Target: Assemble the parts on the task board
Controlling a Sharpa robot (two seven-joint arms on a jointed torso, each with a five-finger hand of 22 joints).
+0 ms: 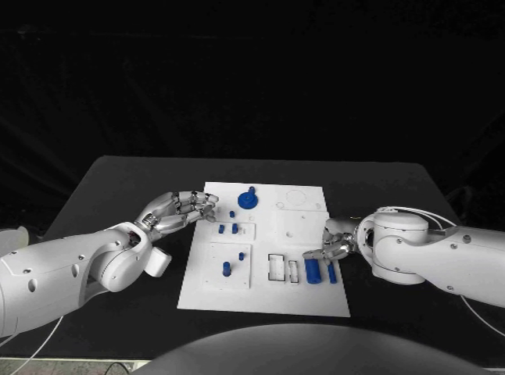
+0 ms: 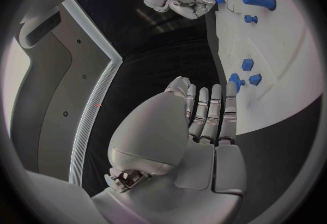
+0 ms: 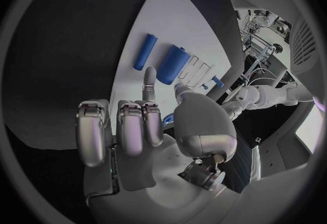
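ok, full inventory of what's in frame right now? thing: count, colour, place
table: one, black, under everything.
task board: one, white, mid-table between the hands.
parts: several, blue; a round one at the far end, small ones mid-board, two long ones at the near right beside empty slots.
left hand: one, silver, at the board's left edge, fingers apart, holding nothing.
right hand: one, silver, over the board's right side by the long parts; no part visibly held.
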